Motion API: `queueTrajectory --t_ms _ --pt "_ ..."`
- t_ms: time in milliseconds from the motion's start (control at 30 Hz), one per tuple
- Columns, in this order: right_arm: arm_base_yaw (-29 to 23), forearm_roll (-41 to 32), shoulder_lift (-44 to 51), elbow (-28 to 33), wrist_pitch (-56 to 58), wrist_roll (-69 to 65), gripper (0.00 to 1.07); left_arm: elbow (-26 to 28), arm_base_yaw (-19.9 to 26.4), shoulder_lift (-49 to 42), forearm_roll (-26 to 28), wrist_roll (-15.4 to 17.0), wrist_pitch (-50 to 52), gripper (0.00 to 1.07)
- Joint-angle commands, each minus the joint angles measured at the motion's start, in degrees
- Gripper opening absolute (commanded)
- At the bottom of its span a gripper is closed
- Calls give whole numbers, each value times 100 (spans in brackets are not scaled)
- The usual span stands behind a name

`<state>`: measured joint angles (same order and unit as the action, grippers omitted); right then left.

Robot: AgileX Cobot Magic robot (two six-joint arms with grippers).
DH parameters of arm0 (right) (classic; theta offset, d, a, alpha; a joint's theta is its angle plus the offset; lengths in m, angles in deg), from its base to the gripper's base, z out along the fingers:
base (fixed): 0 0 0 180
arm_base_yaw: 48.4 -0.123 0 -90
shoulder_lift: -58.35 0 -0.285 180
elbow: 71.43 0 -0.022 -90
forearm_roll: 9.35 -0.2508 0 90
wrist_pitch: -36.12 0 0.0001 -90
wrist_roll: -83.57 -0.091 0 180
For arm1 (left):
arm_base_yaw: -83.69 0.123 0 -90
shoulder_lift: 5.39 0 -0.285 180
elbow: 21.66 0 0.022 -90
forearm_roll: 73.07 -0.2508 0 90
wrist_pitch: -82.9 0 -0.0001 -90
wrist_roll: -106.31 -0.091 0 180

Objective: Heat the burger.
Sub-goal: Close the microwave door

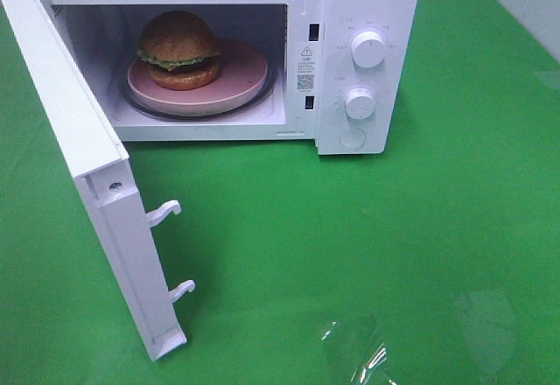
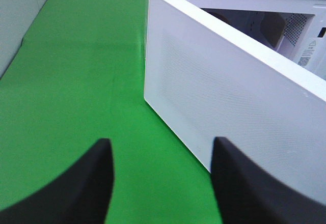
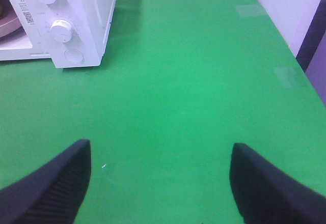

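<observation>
Exterior high view: we see the burger point(image 1: 178, 48) sitting on a pink plate point(image 1: 245, 77) inside the white microwave point(image 1: 367, 0), toward the left side of that plate. The microwave door point(image 1: 66, 105) stands wide open, swung out to the left, and two white latch hooks point(image 1: 166, 213) stick out from its free edge. On the panel to the right of the opening we find an upper knob point(image 1: 368, 49), a lower knob point(image 1: 360, 103) and a round button point(image 1: 352, 138) beneath them. The microwave rests on a green desk point(image 1: 420, 254).

In the left wrist view, the left arm's fingers point(image 2: 86, 188) are spread apart with only green desk between them, and the outer face of the open door is near them. In the right wrist view, the right arm's fingers point(image 3: 56, 188) are spread wide above the desk and pinch nothing. They are well apart from the knob end of the microwave.
</observation>
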<state>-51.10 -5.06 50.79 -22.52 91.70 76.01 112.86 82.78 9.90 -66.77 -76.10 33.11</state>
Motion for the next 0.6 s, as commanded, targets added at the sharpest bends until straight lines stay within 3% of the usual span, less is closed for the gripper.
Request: queueTrajectory --t_ms 33,67,100,133,267,333,500,567,600 --pt "46 -11 149 29 -52 69 73 23 -17 229 -160 46 252 32" --pt "46 -11 149 29 -52 69 73 23 -17 453 -327 46 327 14" --pt "46 -11 149 29 -52 69 73 23 -17 453 -327 46 327 14" --pt "46 -11 149 29 -52 69 73 23 -17 682 -481 46 378 0" --pt "46 -11 149 29 -52 69 73 -29 -17 974 -733 29 722 0" --pt "46 -11 149 29 -52 69 73 -361 -17 1220 -768 29 1805 0" --pt "46 -11 149 29 -52 69 73 -733 -17 1335 -688 29 2636 0" --pt "46 -11 149 29 -52 69 73 -1301 -17 1455 -630 29 3610 0" --pt "46 -11 149 29 -52 69 73 -1301 -17 1455 -630 29 3610 0"
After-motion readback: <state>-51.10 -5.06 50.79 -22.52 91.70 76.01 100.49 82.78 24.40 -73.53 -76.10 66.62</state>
